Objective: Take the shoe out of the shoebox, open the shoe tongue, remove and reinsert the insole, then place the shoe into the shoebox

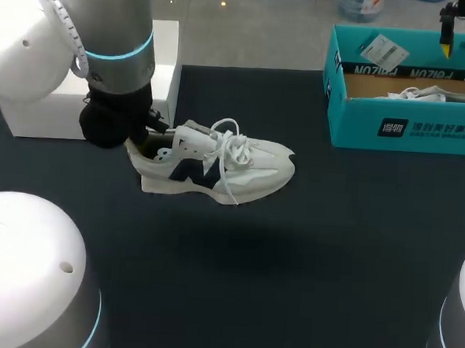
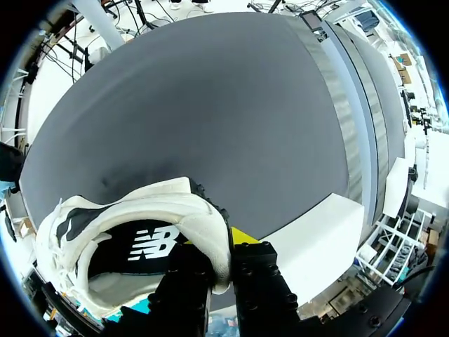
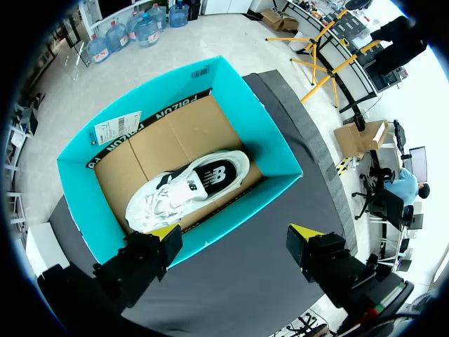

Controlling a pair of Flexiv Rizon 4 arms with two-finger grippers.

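Firmly pinches the heel collar with the left gripper [image 2: 221,249], one finger inside, one outside, holding the white sneaker [image 1: 217,169] apparently off the table [image 1: 305,273], toe toward 3 o'clock. Might swing or slip from so narrow a hold. Leaves the right gripper [image 3: 235,235] wide open, empty, above the teal shoebox [image 1: 361,131] at 2 o'clock.

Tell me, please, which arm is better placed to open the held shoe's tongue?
Probably the right. The left claw is shut on the heel of the shoe, holding it; the right claw is open and empty, though over the shoebox.
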